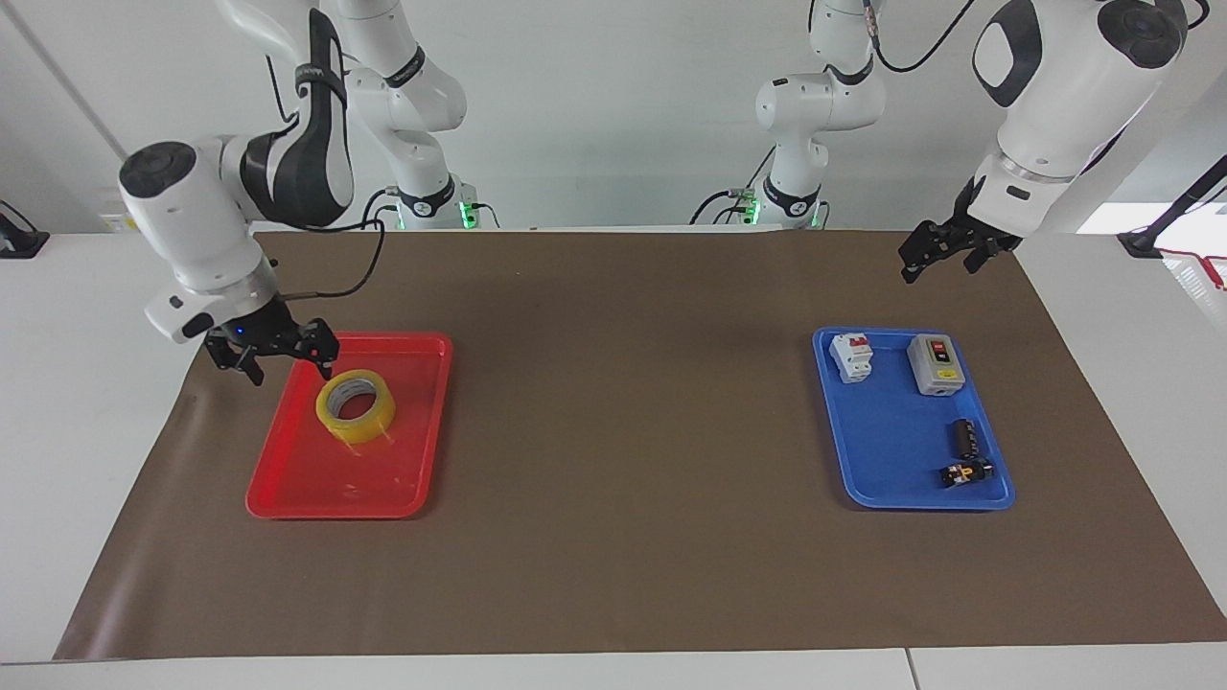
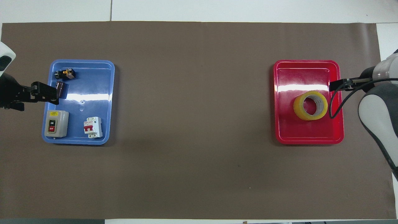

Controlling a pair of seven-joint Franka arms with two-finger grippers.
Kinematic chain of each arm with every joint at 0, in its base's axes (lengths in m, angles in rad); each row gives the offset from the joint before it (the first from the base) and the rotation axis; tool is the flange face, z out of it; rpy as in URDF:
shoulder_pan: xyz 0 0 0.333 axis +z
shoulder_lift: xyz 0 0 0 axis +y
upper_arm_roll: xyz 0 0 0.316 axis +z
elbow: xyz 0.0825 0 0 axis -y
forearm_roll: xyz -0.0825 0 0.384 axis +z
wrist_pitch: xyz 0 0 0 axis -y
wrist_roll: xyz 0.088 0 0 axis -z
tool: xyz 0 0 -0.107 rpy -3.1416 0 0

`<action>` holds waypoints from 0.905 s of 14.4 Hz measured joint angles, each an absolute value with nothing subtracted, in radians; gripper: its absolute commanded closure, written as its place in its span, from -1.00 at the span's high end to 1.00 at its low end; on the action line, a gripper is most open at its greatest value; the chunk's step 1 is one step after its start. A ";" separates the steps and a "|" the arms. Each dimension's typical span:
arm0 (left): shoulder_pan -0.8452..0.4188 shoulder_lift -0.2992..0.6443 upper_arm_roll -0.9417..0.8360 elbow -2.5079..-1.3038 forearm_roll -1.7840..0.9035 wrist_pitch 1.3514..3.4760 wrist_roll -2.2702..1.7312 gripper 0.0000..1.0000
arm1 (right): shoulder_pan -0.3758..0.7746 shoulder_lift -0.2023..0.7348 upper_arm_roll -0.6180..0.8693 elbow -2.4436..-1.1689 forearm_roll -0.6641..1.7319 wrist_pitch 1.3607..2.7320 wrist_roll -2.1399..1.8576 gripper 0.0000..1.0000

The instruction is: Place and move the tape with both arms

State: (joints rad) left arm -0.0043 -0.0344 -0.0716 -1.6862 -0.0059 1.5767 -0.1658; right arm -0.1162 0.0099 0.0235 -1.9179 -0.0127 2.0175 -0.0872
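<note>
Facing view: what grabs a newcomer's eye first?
The yellow tape lying flat in the red tray at the right arm's end of the table, with the right pincer open in the air over that tray's edge, clear of the roll. Then the blue tray of small electrical parts at the left arm's end, where the left pincer waits, raised.
</note>
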 measured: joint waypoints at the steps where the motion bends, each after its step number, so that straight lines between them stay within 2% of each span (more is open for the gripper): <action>1: -0.004 -0.034 -0.072 -1.686 -0.006 1.577 -0.166 1.00 | -0.113 -0.023 0.026 -1.897 -0.015 1.950 -0.052 1.00; 5: -0.004 -0.034 -0.072 -1.686 -0.006 1.577 -0.166 1.00 | -0.087 -0.062 0.032 -1.678 -0.017 1.624 0.120 1.00; 8: -0.004 -0.034 -0.072 -1.686 -0.006 1.577 -0.166 1.00 | -0.089 -0.057 0.032 -1.542 -0.017 1.454 0.147 1.00; 13: -0.004 -0.034 -0.072 -1.686 -0.006 1.577 -0.166 1.00 | -0.078 -0.025 0.033 -1.525 -0.017 1.419 0.145 1.00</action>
